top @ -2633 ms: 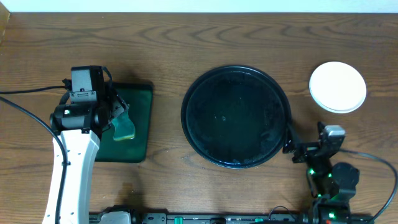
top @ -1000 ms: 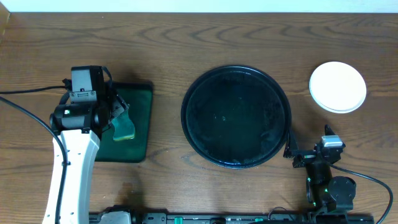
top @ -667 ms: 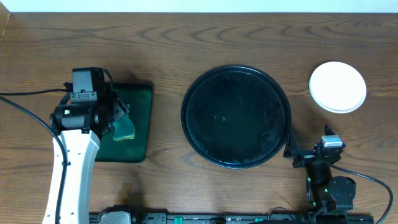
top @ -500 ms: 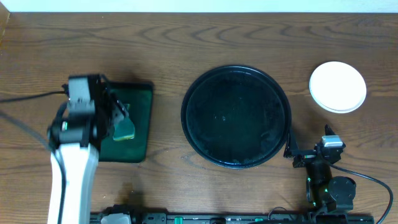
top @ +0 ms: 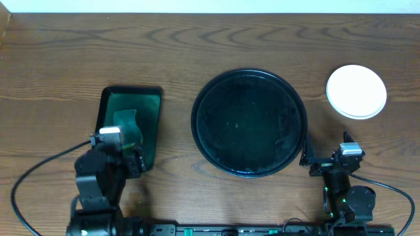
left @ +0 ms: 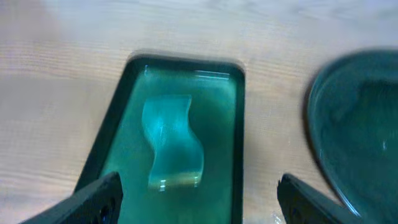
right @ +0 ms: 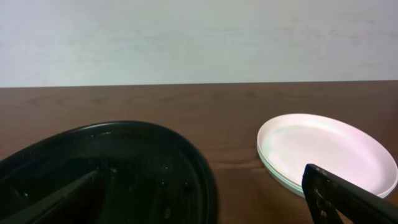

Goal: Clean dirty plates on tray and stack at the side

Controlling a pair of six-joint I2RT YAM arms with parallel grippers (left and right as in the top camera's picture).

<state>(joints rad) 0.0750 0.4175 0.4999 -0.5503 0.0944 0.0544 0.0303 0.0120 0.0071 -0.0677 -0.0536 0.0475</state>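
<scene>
The large round black tray [top: 249,123] lies mid-table with no plates on it, only small specks; it also shows in the right wrist view [right: 124,168] and at the right edge of the left wrist view [left: 360,137]. The white plates [top: 356,91] sit stacked on the table to its right, pale and clean-looking in the right wrist view [right: 329,149]. My left gripper [top: 131,157] [left: 199,183] is open and empty, at the near end of the green tray. My right gripper [top: 308,158] [right: 202,174] is open and empty, raised beside the black tray's near right rim.
A rectangular dark-green tray [top: 152,118] [left: 236,124] lies left of the black tray, with a green sponge [top: 126,126] [left: 171,149] lying in it. Both arm bases stand at the table's front edge.
My left arm has pulled back toward the front edge; the sponge still lies in the green tray. My right arm drew back slightly earlier, then stayed still.
</scene>
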